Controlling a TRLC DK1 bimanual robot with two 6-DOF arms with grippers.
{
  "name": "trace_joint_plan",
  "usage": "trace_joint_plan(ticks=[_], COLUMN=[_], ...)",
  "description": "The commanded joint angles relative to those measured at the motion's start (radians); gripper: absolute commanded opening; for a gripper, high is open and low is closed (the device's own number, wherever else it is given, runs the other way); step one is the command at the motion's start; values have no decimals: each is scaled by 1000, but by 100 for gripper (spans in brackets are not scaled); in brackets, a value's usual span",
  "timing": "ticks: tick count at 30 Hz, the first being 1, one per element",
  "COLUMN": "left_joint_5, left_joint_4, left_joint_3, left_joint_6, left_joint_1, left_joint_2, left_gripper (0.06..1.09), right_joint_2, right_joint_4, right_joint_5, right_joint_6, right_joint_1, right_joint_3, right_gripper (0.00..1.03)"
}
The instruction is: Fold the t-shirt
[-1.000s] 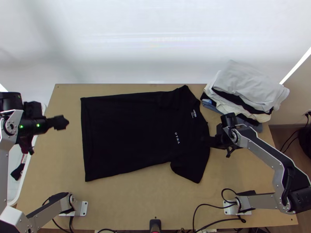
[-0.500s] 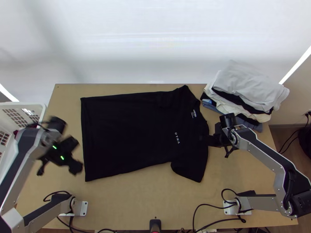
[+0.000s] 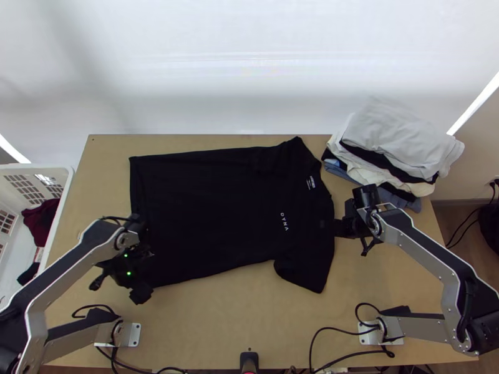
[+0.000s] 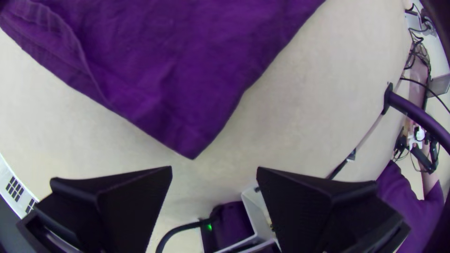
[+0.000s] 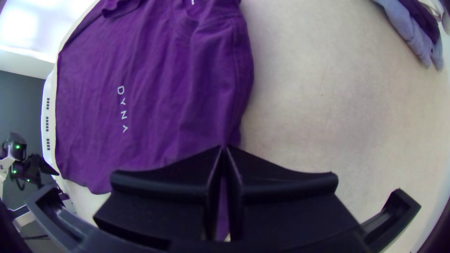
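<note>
- One black t-shirt (image 3: 218, 212), spread out on its side across the middle of the light wooden desk (image 3: 249, 318). Clock face taken over the desk in the top view, 12 at the far edge.
- T-shirt orientation: hem toward 9 o'clock, neck end toward 1 to 2. One sleeve (image 3: 305, 274) points out toward 4; white lettering (image 3: 284, 221) sits on the chest, turned sideways.
- Left hand (image 3: 146, 269): between 8 and 9 o'clock, over the hem corner nearest its base. Left wrist view records the fingers (image 4: 124, 201) spread wide apart, with the pointed corner of the cloth near them, ahead of the gap and unpinched. Cloth there lies mostly flat, lightly rumpled.
- Right hand (image 3: 339, 227): between 2 and 3 o'clock, at the shirt's outer edge by the shoulder. Fingers (image 5: 276, 187) drawn together, pinching a bit of that edge; fabric is visible in the narrow slit between them.
- Pile of folded clothes (image 3: 396, 137), light grey on top: 2 o'clock, at the desk's far corner, near the neck end.
- White laundry basket (image 3: 67, 181): 9 o'clock, beside the desk; dark red cloth (image 3: 41, 219) bunched inside.
- Black cables (image 3: 324, 330) loop over the desk toward 5 o'clock.
</note>
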Motion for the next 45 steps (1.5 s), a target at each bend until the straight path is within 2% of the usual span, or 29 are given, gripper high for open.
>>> trace_joint_plan(ticks=[1,6,7,10,12,15,17,18,23,27,31,35,38,41,45], left_joint_5=[0,0,0,3,3,3,5,15,21,72,75,121,144,146,144], left_joint_4=[46,96,107,144,159,159,167,167,136,125,144,178,213,248,282], left_joint_3=[-30,-40,-41,-49,-58,-89,-104,-106,-61,34,95,181,276,384,519], left_joint_6=[-1,11,13,14,17,47,70,80,149,154,143,62,-35,-119,-207], left_joint_1=[4,18,23,43,55,61,64,69,171,250,290,303,302,299,303], left_joint_2=[34,42,45,33,33,34,24,16,-38,-82,-101,-105,-104,-93,-64], left_gripper=[94,90,85,59,46,42,25,9,10,10,10,10,10,10,10], right_joint_2=[-27,-29,-29,-29,-29,-33,-35,-36,-73,-125,-168,-285,-356,-366,-326], right_joint_4=[0,2,2,7,8,8,8,8,10,11,16,16,16,16,17], right_joint_5=[-3,-3,-3,-3,-3,-3,-3,-2,-2,21,44,44,84,147,182], right_joint_6=[13,13,13,13,13,13,12,10,1,-18,-19,-15,-8,-11,-24], right_joint_1=[1,10,10,11,11,11,8,4,-38,-58,-67,7,93,142,143], right_joint_3=[-19,-20,-22,-23,-22,-16,-9,-8,-9,-14,-11,21,101,213,359], right_gripper=[3,3,3,3,3,3,3,3,3,3,3,3,3,3,3])
